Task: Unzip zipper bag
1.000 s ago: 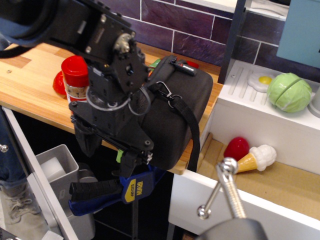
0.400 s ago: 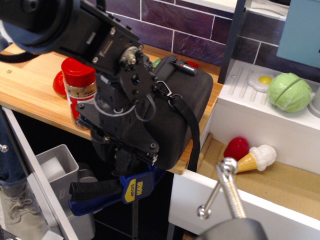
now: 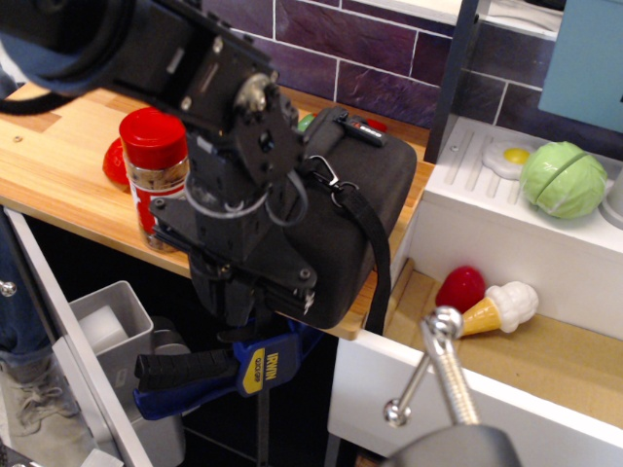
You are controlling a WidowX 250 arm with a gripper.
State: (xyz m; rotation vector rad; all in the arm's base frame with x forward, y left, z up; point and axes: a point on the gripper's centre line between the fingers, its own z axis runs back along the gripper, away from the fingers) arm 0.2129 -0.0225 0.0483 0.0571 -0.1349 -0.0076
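The pincer (image 3: 255, 297) hangs low at the front of the zipper bag (image 3: 355, 219), right at the desk (image 3: 68, 165) edge. Its tips are hidden behind the black arm body, so I cannot tell if they are spread or pressed together. Since a second ago the arm has moved to the right, closer to the bag, and now it covers more of the bag's left side.

The one zipper bag sits on the desk, at the front right corner. It is black and boxy with round corners. One black strap (image 3: 370, 243) with a metal clip (image 3: 324, 179) runs down its front. A small label on top of the bag is too small to read.

Left of the bag stands one spice jar (image 3: 156, 175) with a red lid. Now most of the jar shows; before, the arm hid more of it.

Below the bag one blue clamp (image 3: 224, 365) grips the desk edge. Its yellow sticker says IRWIN.

Right of the bag are one green cabbage (image 3: 563, 180), one toy fried egg (image 3: 511, 156), one toy ice cream cone (image 3: 501, 306) and one red ball (image 3: 460, 288).
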